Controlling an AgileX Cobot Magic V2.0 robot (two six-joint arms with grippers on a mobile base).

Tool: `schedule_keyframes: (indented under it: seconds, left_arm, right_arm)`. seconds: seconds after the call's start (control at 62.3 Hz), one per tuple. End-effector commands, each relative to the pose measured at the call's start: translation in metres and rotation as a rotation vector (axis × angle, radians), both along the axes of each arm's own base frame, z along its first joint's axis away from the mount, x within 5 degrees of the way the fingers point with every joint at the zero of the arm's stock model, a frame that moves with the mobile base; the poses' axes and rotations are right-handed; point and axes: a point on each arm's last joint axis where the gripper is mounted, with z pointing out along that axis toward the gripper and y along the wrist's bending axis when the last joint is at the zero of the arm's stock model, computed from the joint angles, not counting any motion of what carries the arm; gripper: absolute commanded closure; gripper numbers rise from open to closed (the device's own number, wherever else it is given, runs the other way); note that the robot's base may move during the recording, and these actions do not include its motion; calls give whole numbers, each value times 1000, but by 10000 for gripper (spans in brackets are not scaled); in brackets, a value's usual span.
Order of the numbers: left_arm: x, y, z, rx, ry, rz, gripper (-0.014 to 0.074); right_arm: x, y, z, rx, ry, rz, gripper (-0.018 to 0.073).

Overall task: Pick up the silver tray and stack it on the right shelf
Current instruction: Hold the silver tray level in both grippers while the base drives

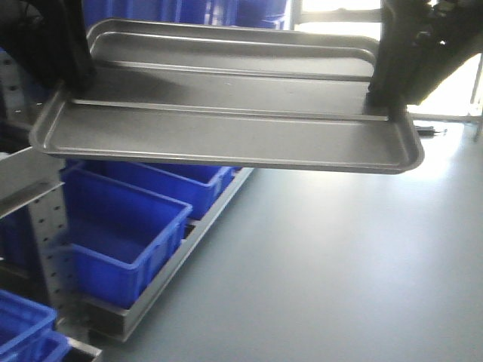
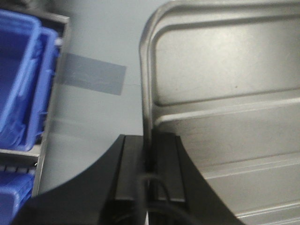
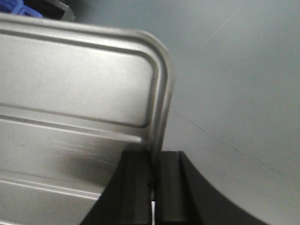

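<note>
Silver tray (image 1: 226, 128) is up in the air, slung lengthways between my two sets of jaws and well clear of the floor (image 1: 339, 264). My left jaws are pinched down to a sliver on one short-end rim (image 2: 146, 93) — the pads (image 2: 166, 164) sit either side of that thin lip with nothing else between them. My right jaws do the same at the other end, with pads (image 3: 138, 178) squeezed onto the rim just below the rounded corner (image 3: 159, 51).

Here is what worries me. Each grip is only a narrow bite on a thin, slick metal edge. If either side slackens or my arms drift apart, that end slips free and the tray swings down off the other. If my arms close in or twist against each other, I judge the tray could bow or pivot in the pads. From the front it looks a touch lower at my right jaws' end, though that may be the camera angle.

Below and outboard of my left jaws stand blue bins (image 1: 128, 234) in a steel rack (image 1: 45, 219) — a careless swing that way and a tray corner clips them. The right shelf I cannot see in any view, so I cannot judge the approach height. Arriving low would ram the leading rim into the shelf's edge and lever the tray out of my jaws.
</note>
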Motion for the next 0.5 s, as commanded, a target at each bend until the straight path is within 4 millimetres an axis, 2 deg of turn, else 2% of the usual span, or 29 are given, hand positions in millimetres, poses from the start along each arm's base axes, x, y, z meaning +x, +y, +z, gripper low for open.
schedule_keyframes:
  seconds: [0.0, 0.481]
  left_arm:
    - [-4, 5, 19, -1, -71, -26, 691]
    - [-4, 5, 19, -1, -71, -26, 691]
  right_arm:
    - [1, -3, 23, 11, -116, 27, 503]
    - [1, -3, 23, 11, -116, 27, 503]
